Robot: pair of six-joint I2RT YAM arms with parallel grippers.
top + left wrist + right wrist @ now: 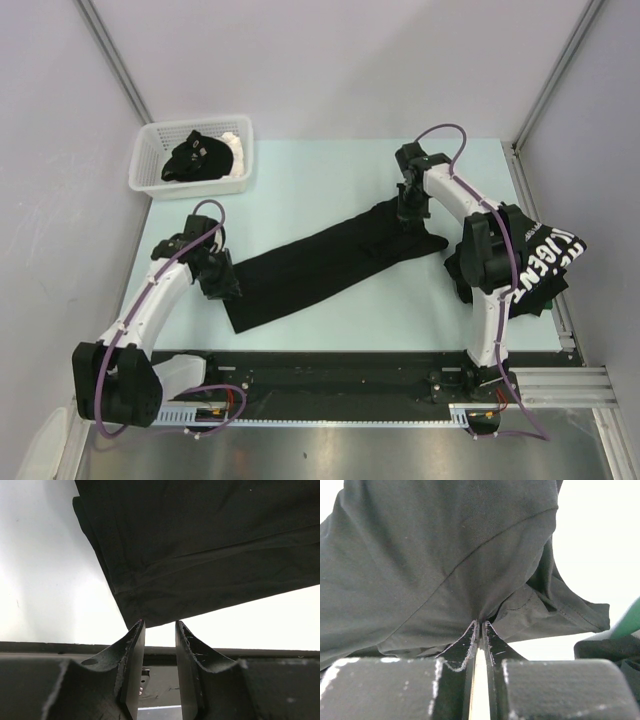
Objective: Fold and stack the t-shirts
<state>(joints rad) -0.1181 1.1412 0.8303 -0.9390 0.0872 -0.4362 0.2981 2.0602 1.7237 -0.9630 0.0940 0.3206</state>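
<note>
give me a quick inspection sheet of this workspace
surface: pale green table
job's things: long folded black t-shirt diagonal mid-table; lettered t-shirt at right edge, partly behind right arm
clutter: white basket far left, black garment inside
claws: left claw open at the shirt's near corner; right claw shut on its far end
cables: purple cables looped along both arms
surroundings: white walls, metal posts

A long black t-shirt (310, 270) lay diagonally on the pale bench (330, 170). A basket (190, 187) stood far-left, a lettered t-shirt (548, 258) seemingly at right.
</note>
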